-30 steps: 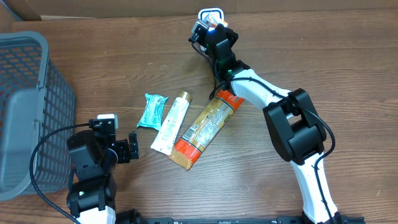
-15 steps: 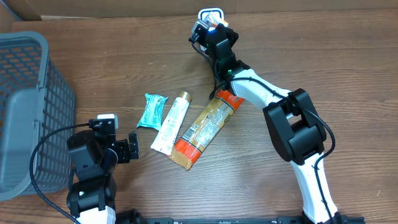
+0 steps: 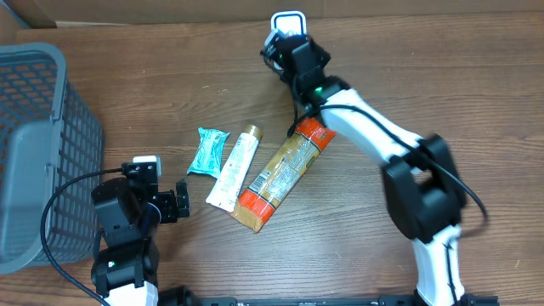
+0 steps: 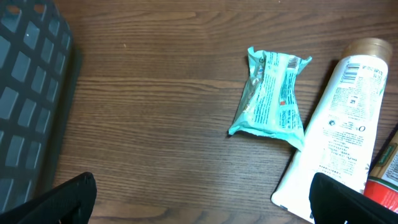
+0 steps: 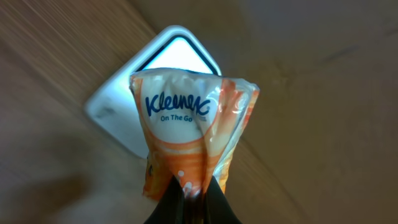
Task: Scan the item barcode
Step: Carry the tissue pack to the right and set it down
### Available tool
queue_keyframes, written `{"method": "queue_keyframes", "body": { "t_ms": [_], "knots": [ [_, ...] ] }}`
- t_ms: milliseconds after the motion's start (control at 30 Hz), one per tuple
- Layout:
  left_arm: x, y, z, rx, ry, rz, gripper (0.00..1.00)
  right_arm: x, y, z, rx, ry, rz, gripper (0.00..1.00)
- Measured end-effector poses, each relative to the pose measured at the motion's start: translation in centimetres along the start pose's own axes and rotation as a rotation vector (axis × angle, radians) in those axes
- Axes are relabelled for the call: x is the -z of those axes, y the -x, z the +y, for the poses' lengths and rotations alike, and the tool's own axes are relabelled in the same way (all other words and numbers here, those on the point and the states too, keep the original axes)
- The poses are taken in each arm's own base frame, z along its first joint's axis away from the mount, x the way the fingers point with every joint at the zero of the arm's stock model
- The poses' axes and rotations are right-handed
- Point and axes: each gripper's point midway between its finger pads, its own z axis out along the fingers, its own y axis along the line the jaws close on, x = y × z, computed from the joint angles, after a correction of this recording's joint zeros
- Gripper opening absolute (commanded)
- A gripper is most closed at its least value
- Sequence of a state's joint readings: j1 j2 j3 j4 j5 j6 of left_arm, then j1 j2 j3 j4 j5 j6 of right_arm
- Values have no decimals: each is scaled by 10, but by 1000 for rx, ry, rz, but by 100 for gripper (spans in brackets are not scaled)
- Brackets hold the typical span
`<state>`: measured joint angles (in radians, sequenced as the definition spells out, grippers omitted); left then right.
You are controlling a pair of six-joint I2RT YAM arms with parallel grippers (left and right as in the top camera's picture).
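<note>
An orange and white Kleenex tissue pack [image 5: 189,134] hangs pinched at its bottom edge in my right gripper [image 5: 193,202], which is shut on it. Right behind the pack lies the white scanner [image 5: 134,106] with its lit window; the pack covers part of it. From overhead, the right gripper [image 3: 291,47] sits just below the scanner [image 3: 287,21] at the table's far edge, and the wrist hides the pack. My left gripper [image 3: 180,206] rests open near the front left, its fingers [image 4: 68,199] wide apart over bare wood.
A teal snack packet [image 3: 208,150], a white tube [image 3: 235,167] and a long orange and gold bag [image 3: 283,174] lie mid-table. A grey mesh basket [image 3: 34,144] stands at the left edge. The tube's end [image 4: 342,124] lies by my left gripper's right finger.
The right arm's elbow has swung to the right and its wrist has lifted and edged back from the scanner with the pack. The left arm and the items on the table have not moved.
</note>
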<state>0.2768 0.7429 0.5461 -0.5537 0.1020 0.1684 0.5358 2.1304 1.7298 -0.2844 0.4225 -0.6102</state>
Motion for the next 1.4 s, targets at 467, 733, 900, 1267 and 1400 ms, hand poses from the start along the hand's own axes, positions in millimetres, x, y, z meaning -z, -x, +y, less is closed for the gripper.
{"method": "queue_keyframes", "body": {
  "t_ms": [467,733,900,1267,1400],
  "knots": [
    [0,0,0,0,0,0,100,180,-105,-109,-1003,500,267,4],
    [0,0,0,0,0,0,100,142,-246,-90,-1341,488,547,4],
    [0,0,0,0,0,0,99,131,-340,-56,-1513,423,664,4],
    [0,0,0,0,0,0,100,137,-411,-17,-1684,305,757,40],
    [0,0,0,0,0,0,100,142,-412,-14,-1693,309,787,55]
  ]
}}
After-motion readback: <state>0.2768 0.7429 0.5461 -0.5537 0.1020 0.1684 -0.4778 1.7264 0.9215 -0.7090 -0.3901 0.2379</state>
